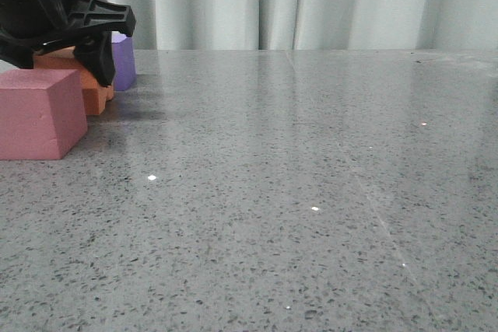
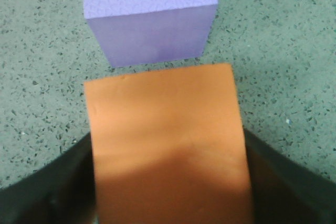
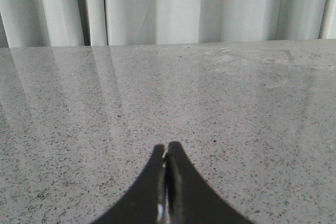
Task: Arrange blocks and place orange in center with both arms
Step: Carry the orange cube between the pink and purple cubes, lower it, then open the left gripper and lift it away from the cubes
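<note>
The orange block (image 2: 165, 145) sits between the two dark fingers (image 2: 55, 184) of my left gripper (image 2: 168, 150), which is opening. Just beyond it lies the purple block (image 2: 152, 19), a narrow strip of table between them. In the front view the left gripper (image 1: 99, 74) reaches down at the far left over the orange block (image 1: 95, 97). That block is low at the table, behind the pink-red block (image 1: 39, 114) and in front of the purple block (image 1: 124, 61). My right gripper (image 3: 167, 149) is shut, holds nothing, and hovers over bare table.
The grey speckled tabletop (image 1: 296, 192) stretches to the right of the three blocks. A white curtain (image 1: 311, 1) hangs behind the table's far edge. The right arm does not show in the front view.
</note>
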Tool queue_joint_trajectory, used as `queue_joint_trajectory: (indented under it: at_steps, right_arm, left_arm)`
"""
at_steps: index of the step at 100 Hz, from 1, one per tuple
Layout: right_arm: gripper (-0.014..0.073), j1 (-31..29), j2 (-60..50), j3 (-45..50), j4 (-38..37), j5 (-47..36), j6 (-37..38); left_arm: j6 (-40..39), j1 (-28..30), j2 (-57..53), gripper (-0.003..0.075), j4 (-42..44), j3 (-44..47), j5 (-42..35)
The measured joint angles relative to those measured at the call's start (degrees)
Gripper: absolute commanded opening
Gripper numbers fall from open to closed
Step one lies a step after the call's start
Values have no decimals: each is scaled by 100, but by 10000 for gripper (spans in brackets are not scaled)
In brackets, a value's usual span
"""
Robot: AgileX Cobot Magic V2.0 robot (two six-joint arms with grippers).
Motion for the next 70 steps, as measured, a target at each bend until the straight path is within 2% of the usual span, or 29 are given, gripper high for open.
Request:
queue_joint_trajectory:
  at_steps: [5, 18, 39, 70]
  right_arm:
    - [-120, 0, 0, 0, 0, 0, 0]
    - [-120, 0, 0, 0, 0, 0, 0]
    - [-120, 0, 0, 0, 0, 0, 0]
    - [-120, 0, 0, 0, 0, 0, 0]
  left_arm:
    - [14, 0, 27, 724, 5, 0, 64]
    - [13, 0, 40, 659, 5, -9, 173]
    - [13, 0, -386, 660, 5, -9, 215]
    - [179, 0, -1987, 659, 16, 93, 337]
